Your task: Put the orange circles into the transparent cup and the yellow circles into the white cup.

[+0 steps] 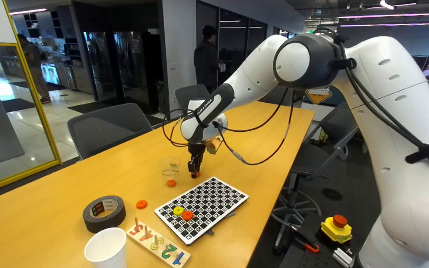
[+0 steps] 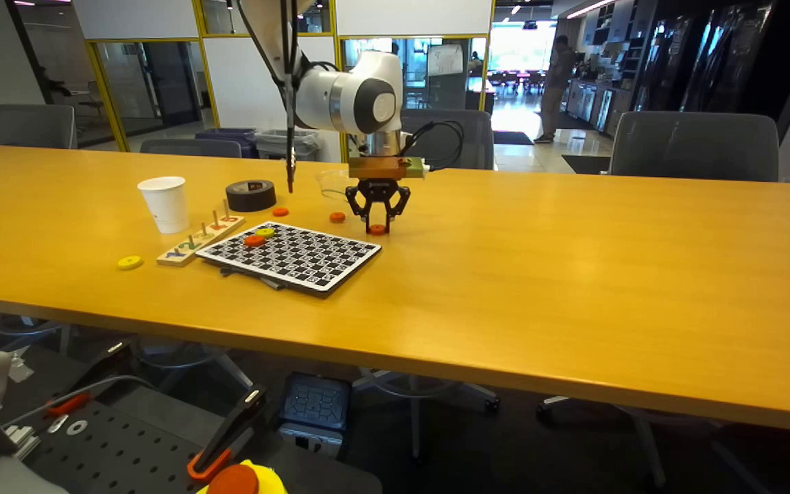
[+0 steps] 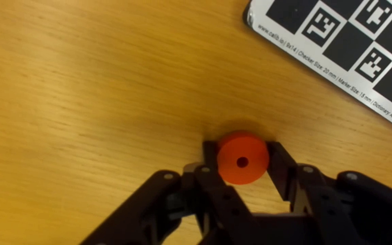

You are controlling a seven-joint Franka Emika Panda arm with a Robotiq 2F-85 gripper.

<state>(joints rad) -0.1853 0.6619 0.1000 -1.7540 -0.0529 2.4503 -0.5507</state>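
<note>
A long wooden table, with a white robot arm bent down over it. On the table lies a checkered board. Near one of its corners is the gripper, pointing down, fingertips low over the tabletop. The white cup stands well apart from it, beyond the board's other end. The clear cup, faint and apparently upright, is much nearer: left of the gripper in both exterior views, and not touching it. An orange disc is pinched between the gripper's two fingers, its flat face and centre hole showing in the wrist view; whether it touches the table cannot be told. Being round, it has no long axis to line up. A second disc, also orange, shows at the clear cup's foot, lying inside it. The next move probably calls for a lift above the clear cup's rim, then a short sideways carry.
</note>
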